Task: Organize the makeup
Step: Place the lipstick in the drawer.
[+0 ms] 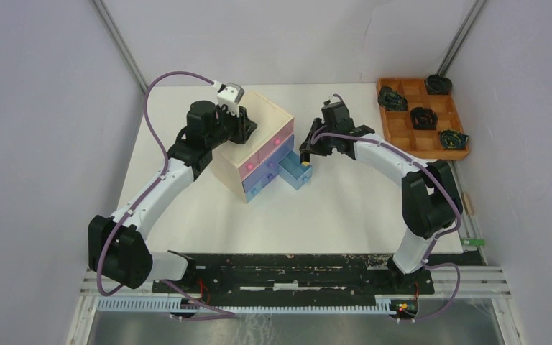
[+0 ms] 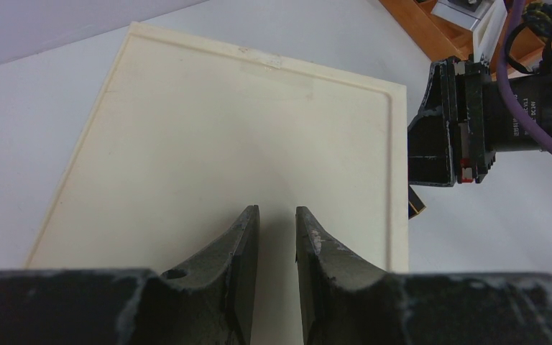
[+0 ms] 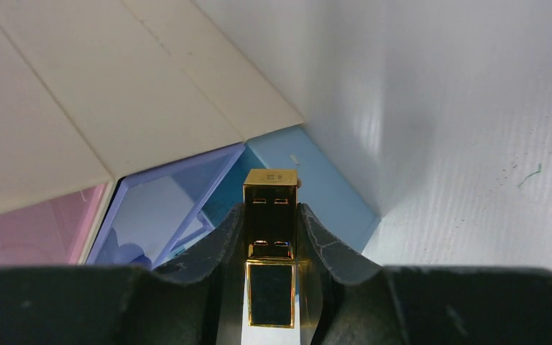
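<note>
Pose of left arm: elbow bent out to its own left, forearm reaching forward, wrist bringing the left gripper (image 2: 277, 213) over the chest (image 1: 264, 116).
Left gripper state: fingers narrowly parted, nothing between them.
Under the left fingertips: the chest's flat pale top, which fills the wrist view. Whether the tips press on it or hang just above cannot be told.
Likely reason for that spot: a tool resting on the lid would keep the light chest from sliding while a drawer is worked. This is a guess from the position alone.
Blue drawer (image 1: 295, 172): pulled out of the chest's front, just below and ahead of the right fingertips.
Right gripper (image 3: 271, 210) state: clamped on the gold tube (image 3: 271, 188).
Gold tube position: lying along the fingers, its gold cap poking out past the tips and its dark body back between the pads. It hangs over the open blue drawer.
Why it is held so: a grip on the body with the cap leading looks suited to lowering it end-first into the narrow drawer.
Pose of right arm: arched up from its base, forearm stretched toward the chest, wrist pitched down at the drawer.
Other makeup: none seen on the table (image 1: 345, 208).
Behind and to the right of the right gripper: an orange grid tray (image 1: 422, 153) holding dark coiled objects (image 1: 424, 117), well apart.
</note>
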Robot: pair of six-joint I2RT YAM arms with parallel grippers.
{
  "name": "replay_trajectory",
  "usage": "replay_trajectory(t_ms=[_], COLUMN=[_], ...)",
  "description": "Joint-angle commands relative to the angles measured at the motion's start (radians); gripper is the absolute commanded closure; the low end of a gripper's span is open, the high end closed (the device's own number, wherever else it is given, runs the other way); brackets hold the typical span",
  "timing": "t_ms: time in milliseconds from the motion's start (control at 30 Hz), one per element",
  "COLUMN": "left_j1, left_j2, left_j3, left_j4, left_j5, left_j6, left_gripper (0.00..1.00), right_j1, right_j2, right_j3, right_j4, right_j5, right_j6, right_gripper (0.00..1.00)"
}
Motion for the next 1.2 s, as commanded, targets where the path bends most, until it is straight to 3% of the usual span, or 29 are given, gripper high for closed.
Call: replay_trajectory(t_ms=[0,567,800,1000,1167], left_j1=[-0.009,-0.009,-0.009,-0.009,-0.009], left_j2=[0.073,0.081,0.083,0.085,0.088], left_j3=[-0.076,-0.076,-0.077,-0.078,-0.079], left_j4=[-0.302,-0.303,-0.306,-0.307,-0.307], left_j5=[-0.017,-0.016,-0.007,-0.005,-0.007], left_j6=[0.036,0.037,0.037,0.037,0.037], left_gripper=[0.67,0.66,0.66,0.66,0.66], right_j1=[0.02,0.112,0.113,0.112,0.114], right_j2=[-0.023,0.074,0.061,0.048,-0.01], right_j3=[0.039,0.067,0.066,0.073,0.048], right_j4=[0.039,0.039,0.015,0.004,0.027], right_j5=[-0.032,-0.064,-0.001,0.018,0.029], right_j6=[-0.033,-0.056,-0.083,-0.106,-0.125], right_gripper=[0.99,0.97,0.59,0.47,0.46])
